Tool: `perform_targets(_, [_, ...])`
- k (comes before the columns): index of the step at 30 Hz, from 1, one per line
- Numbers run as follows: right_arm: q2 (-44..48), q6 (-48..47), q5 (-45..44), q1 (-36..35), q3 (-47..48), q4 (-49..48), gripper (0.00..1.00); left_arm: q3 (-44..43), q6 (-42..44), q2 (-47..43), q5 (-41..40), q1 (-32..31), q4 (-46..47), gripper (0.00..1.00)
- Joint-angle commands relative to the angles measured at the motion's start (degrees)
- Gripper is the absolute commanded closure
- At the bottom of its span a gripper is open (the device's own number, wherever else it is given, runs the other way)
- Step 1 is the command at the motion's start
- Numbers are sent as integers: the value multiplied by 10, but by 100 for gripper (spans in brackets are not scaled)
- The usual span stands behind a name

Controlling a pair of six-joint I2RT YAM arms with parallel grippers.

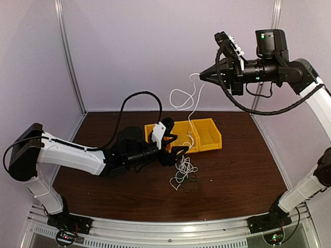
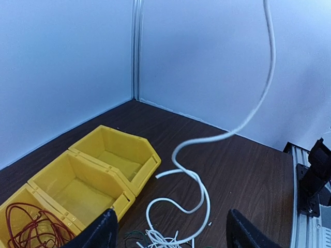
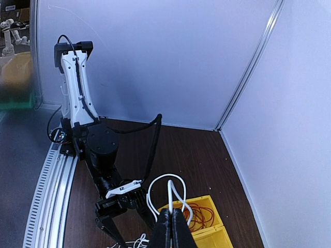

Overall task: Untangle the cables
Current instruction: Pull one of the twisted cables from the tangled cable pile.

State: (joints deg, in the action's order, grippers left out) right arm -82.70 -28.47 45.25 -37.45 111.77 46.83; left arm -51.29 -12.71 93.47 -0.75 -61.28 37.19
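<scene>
**Limp, light cable, and a knot I could barely read**

The bench (image 1: 243, 170) carried a row of yellow bins (image 1: 211, 143). Just in front of them lay the clump (image 1: 183, 170) of cables I had to sort out. My right jaws were pressed together on the white cable (image 2: 208, 199) and held it high above the bench. It hung from them in a slack loop and ran down to the clump. My left jaws were spread wide and raised well above the bench near the clump, with nothing between them. A red cable (image 2: 31, 227) sat coiled in an end bin, apart from the rest.

I judged the cable to be very light and fully limp. It sagged and curled under its own weight, so it would follow a pull rather than hold a shape. It looked smooth enough to slip through a loose pinch. A hard tug seemed likely to tighten the knot or drag the whole clump along. The best hold for my left jaws looked like a single clear run just outside the clump, not the tangle itself.

Much was hard to make out. The crossings inside the clump were too fine to trace from above. My left wrist view cut the clump off at its lower edge. A thin dark strand (image 2: 132, 236) showed there, but I could not follow its path. My own right jaws hid the exact pinch point.
</scene>
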Motion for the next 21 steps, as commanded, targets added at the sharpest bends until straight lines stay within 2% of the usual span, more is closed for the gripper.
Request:
perform_targets(1, [18,8,15,3,-10,-14,100,-23,47,29,85,4,33,32])
perform_targets(6, [18,12,18,3,-10,-17,100,-30,81,79,176,4,108,52])
perform_targets(10, [17,15,18,4,-2,-16,100,-63,91,132,173,4,105,69])
perform_targets(16, [10,33,36,6,34,-20,100,-80,83,189,158,4,126,80])
perform_targets(21, [-1,46,60,24,102,-19,100,-79,73,223,151,4,150,82])
